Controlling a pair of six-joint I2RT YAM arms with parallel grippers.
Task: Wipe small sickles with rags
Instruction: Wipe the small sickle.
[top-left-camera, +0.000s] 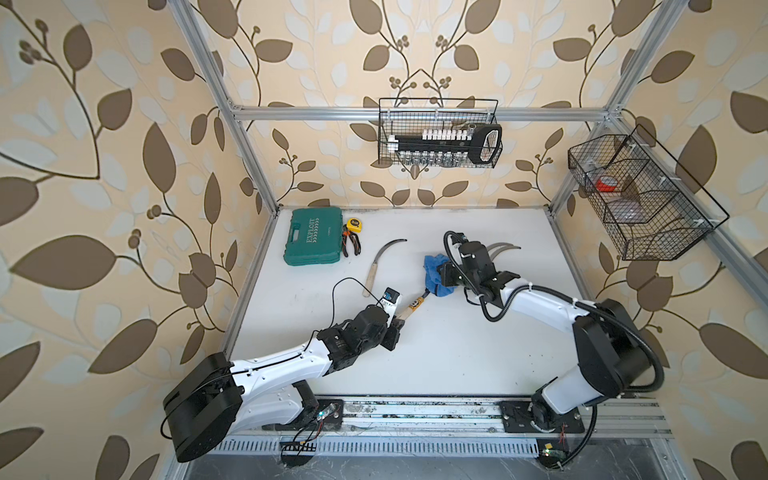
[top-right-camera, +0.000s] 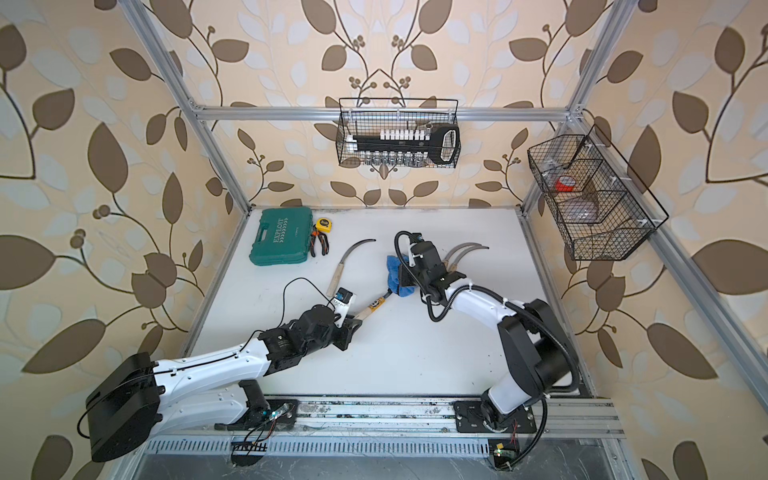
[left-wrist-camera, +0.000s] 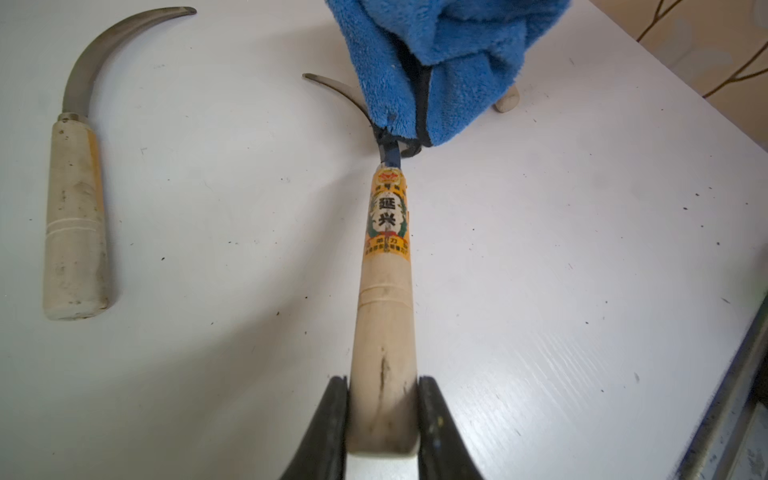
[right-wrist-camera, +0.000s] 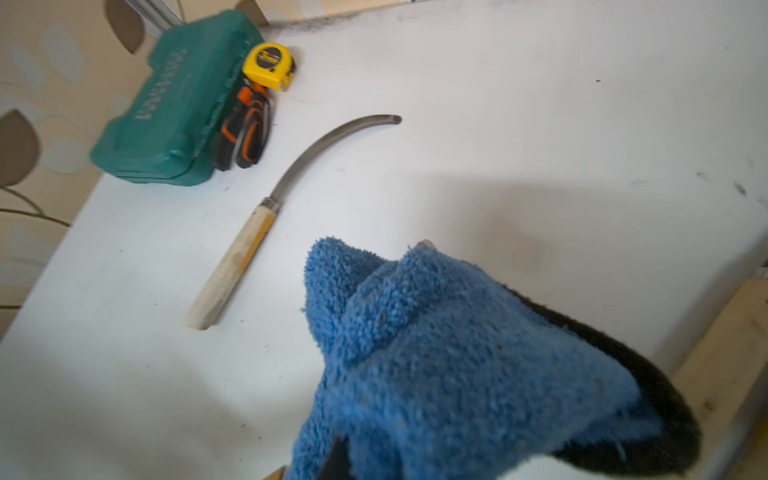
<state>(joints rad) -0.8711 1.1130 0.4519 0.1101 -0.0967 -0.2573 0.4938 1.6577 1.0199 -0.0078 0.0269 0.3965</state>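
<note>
Left end effector (left-wrist-camera: 382, 399) is pinching the butt of the held sickle (left-wrist-camera: 384, 291), with both black fingers (left-wrist-camera: 332, 415) pressing flat on the pale handle. The sickle is sitting around the middle of the table (top-left-camera: 457, 353), with its handle pointing near-left and its blade running far-right.

Right end effector (top-left-camera: 448, 275) is clamping the rag (top-left-camera: 434, 274), which is bunching over the blade just past the handle (the curved end is poking out the left side in the left wrist view). From the right wrist camera the blue pile is covering most of the fingers, so I'm not seeing exactly where they're meeting the metal.

The loose sickle (top-left-camera: 380, 266) is lying flat just left of the held one, apart from it, with its blade curving toward the far side. Two more sickles (top-left-camera: 509, 248) are lying at the far right behind the right arm, with only their blades showing in both top views.

The case (top-left-camera: 313, 243) is sitting in the far-left corner, with the pliers (top-left-camera: 351, 245) and tape (top-left-camera: 354, 225) lying right beside it.
</note>
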